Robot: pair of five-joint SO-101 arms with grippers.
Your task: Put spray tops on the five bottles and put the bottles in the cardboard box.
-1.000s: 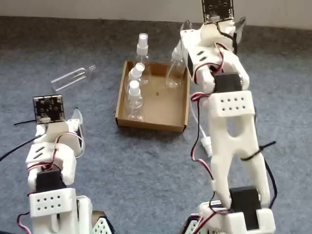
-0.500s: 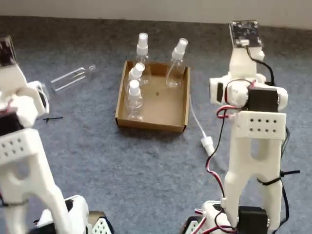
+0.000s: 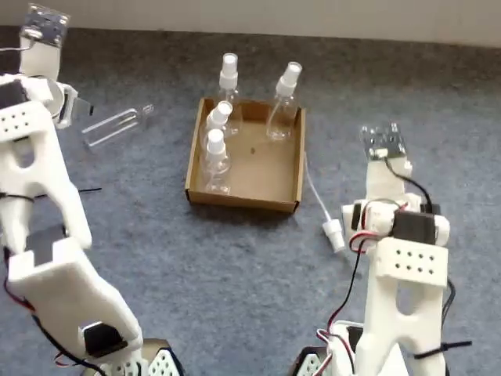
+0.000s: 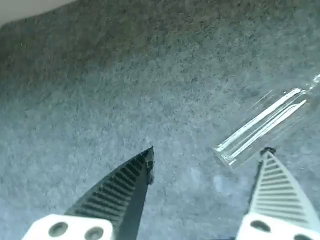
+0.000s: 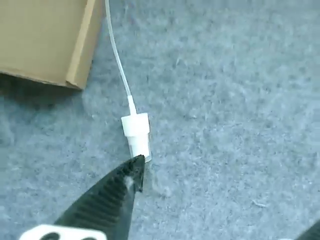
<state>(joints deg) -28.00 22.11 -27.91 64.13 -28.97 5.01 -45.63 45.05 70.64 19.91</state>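
Left gripper (image 4: 209, 152) has swung out, spread above and to one side of the fallen clear plastic bottle (image 4: 265, 117); right gripper (image 5: 225, 197), likewise spread, dropped beside the white long-tubed spray top (image 5: 136, 131), so the final pairing looks next.

No readable text, label or number appears anywhere.
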